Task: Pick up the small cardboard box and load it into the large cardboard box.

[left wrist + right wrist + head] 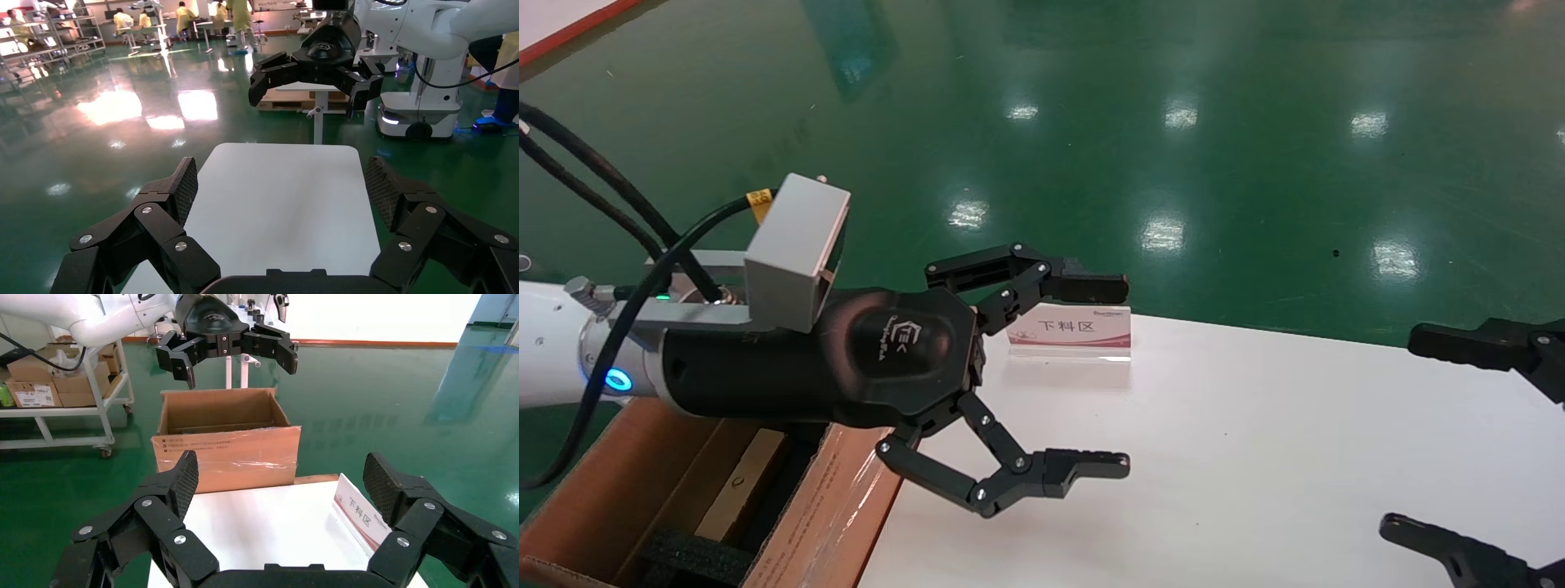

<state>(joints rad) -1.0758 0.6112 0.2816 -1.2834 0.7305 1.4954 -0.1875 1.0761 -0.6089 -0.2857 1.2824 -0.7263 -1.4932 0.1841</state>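
Left pincer [1120, 376]: spread, empty | large cardboard box [821, 506]: brown, taped flap, black foam inside

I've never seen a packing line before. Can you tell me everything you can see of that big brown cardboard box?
The large cardboard box is brown corrugated card, open at the top, standing beside the white table on the robot's left. One side flap hangs outward, covered in glossy clear tape with small print. Inside, black foam and a tan flat piece show. The open left gripper hovers above its edge, touching nothing.
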